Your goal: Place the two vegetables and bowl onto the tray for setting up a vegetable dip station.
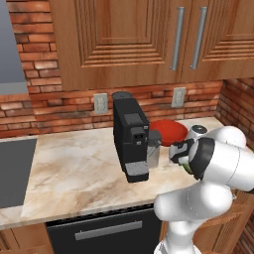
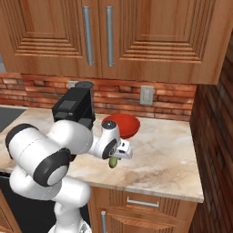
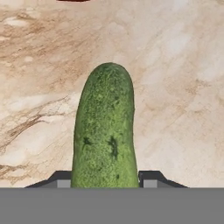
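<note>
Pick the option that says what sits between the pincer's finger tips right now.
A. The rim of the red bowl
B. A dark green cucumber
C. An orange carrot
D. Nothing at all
B. In the hand view the cucumber rises straight up from between the two finger tips, above the marble counter; the right base view shows a green end under the pincer.

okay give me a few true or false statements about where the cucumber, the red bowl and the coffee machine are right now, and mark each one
1. The cucumber sits between the gripper jaws. True.
2. The cucumber lies inside the red bowl. False: it is at the gripper, in front of the bowl.
3. The bowl stands on the marble counter beside the black coffee machine. True.
4. The coffee machine lies tipped over. False: it stands upright.
</note>
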